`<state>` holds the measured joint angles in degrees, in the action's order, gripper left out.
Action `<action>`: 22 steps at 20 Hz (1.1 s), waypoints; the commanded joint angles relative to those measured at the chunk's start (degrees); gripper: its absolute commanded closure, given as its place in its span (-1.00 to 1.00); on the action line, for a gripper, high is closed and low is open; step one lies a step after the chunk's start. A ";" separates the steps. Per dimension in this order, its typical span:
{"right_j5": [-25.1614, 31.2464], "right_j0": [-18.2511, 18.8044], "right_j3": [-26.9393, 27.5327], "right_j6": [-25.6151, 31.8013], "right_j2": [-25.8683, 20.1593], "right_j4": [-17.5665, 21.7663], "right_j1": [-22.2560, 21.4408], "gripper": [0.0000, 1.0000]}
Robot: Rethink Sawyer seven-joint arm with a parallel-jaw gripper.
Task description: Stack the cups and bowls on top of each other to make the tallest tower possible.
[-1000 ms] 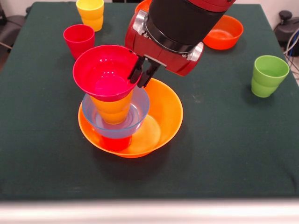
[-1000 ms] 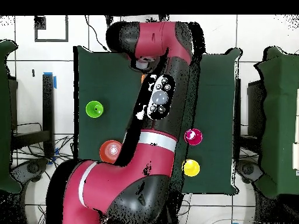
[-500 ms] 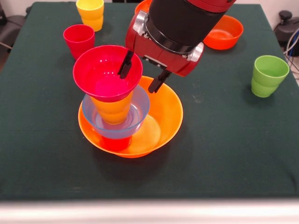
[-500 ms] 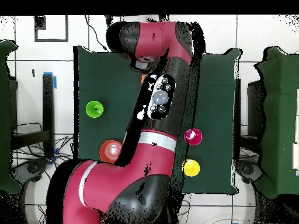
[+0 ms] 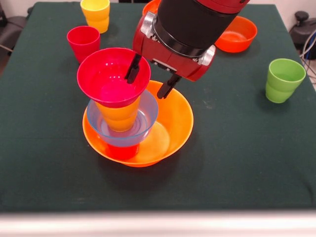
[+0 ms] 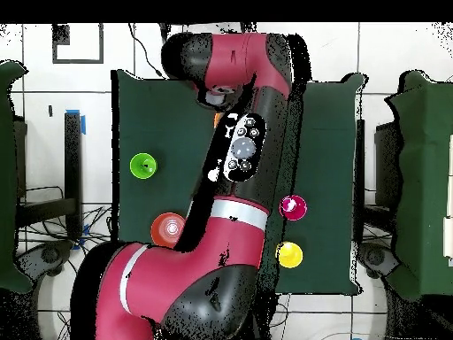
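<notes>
The hand hangs over the tower, its two black fingers spread apart and holding nothing. One finger dips inside the magenta bowl near its rim; the other sits outside that rim, above the big orange bowl.

The tower stands on the green table. The big orange bowl is its base, then a red-orange cup, a light blue bowl, an orange cup and the magenta bowl on top.

A crimson cup and a yellow cup stand at the far left, well apart from the tower. A red-orange bowl lies far right and a green cup at the right edge.

In the overhead view the arm covers the tower; the green cup, crimson cup and yellow cup show beside it.
</notes>
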<state>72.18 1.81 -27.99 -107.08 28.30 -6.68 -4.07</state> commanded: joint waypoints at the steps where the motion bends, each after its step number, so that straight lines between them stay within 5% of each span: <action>1: 7.55 0.02 -5.13 -5.19 -3.55 -1.17 -3.70 -1.00; 15: 13.74 -0.46 -3.47 -5.40 -3.12 -1.03 -5.58 -1.00; 22: 10.55 -2.23 -8.69 -11.60 -6.00 -4.88 -6.97 -1.00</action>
<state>80.96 1.55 -28.41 -107.08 28.71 -8.90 -10.59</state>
